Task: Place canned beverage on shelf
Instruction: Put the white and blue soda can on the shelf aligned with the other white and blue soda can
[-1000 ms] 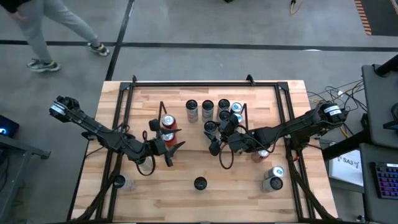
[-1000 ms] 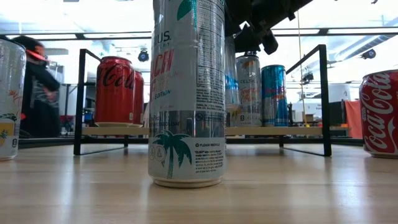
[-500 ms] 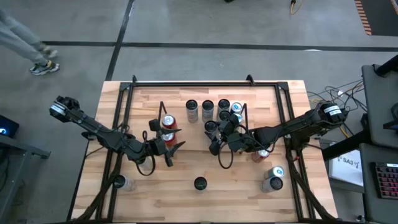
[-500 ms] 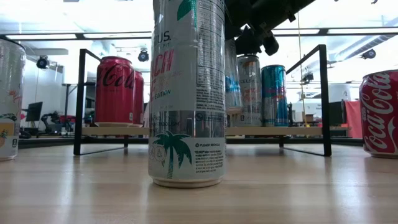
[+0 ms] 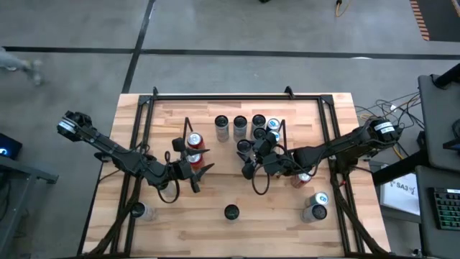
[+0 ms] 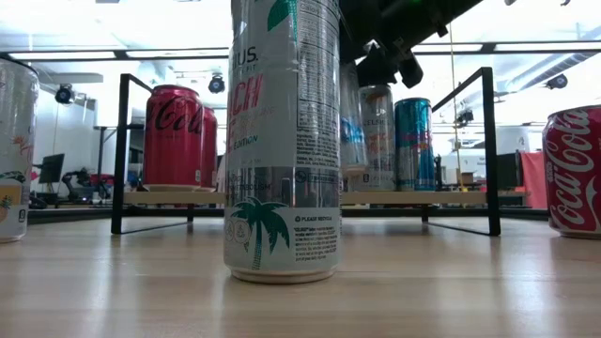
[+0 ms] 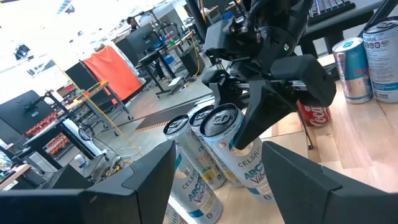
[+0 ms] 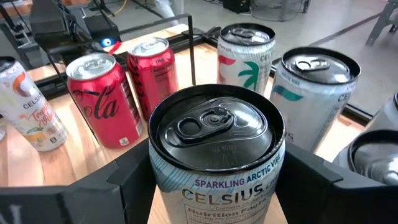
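The shelf (image 5: 283, 129), a low rack with black wire end frames and a wood base (image 6: 451, 198), stands mid-table. On it are two red cans (image 5: 193, 142) at its left end and several pale cans (image 5: 239, 124) toward its right. My right gripper (image 5: 246, 152) is shut on a Celsius can (image 8: 214, 143) at the shelf's near right part. Whether that can's base rests on the shelf cannot be told. My left gripper (image 5: 203, 164) hangs open and level near the red cans, with nothing between its fingers (image 7: 143, 180). My right gripper pinches the Celsius can's side wall (image 8: 155, 174) between its two fingers, just below the rim. One finger (image 8: 124, 186) stands on each side of the can. The fingers come nearly level from the table's right. The can stands upright, its top (image 7: 219, 118) showing.
Loose cans stand on the table: a tall pale one (image 5: 231, 212) at the near middle, one (image 5: 140, 211) at the near left, two (image 5: 315, 208) at the near right, and a red Coca-Cola can (image 5: 302, 178) under my right arm. A black tubular frame (image 5: 215, 96) rings the table.
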`<move>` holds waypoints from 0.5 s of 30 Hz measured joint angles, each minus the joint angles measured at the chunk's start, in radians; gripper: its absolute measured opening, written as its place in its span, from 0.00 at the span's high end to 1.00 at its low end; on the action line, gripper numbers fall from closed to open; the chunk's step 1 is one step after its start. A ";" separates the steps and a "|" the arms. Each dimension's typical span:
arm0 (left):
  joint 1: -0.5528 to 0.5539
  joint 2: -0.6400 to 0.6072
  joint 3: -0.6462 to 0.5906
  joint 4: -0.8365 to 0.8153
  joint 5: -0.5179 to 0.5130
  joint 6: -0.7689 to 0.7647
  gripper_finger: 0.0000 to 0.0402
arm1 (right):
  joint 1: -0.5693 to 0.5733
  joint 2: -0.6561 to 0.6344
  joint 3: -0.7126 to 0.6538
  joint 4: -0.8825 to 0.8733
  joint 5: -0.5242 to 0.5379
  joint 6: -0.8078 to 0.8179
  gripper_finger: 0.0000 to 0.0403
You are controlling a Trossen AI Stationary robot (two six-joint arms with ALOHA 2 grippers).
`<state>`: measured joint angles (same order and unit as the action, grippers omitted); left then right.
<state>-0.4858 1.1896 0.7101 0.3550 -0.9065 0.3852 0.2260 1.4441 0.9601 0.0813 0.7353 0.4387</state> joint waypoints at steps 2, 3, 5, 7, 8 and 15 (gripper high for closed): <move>0.000 0.000 0.000 0.000 0.000 0.003 0.44 | 0.000 0.000 -0.006 -0.001 0.000 0.011 0.38; 0.000 0.000 0.000 0.000 0.000 0.004 0.44 | 0.000 0.000 -0.009 0.001 0.000 0.015 0.38; 0.000 0.000 0.000 0.000 0.000 0.005 0.44 | 0.000 0.000 -0.014 0.003 0.000 0.015 0.38; 0.000 0.000 0.000 0.000 0.000 0.005 0.44 | 0.000 0.000 -0.016 0.001 0.000 0.015 0.38; 0.000 0.000 0.000 0.000 0.000 0.005 0.44 | 0.000 0.000 -0.016 0.001 0.000 0.015 0.38; 0.000 0.000 0.000 0.000 0.000 0.005 0.44 | 0.000 0.000 -0.016 0.002 0.000 0.015 0.38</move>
<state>-0.4854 1.1896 0.7101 0.3551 -0.9066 0.3897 0.2256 1.4441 0.9440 0.0834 0.7357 0.4538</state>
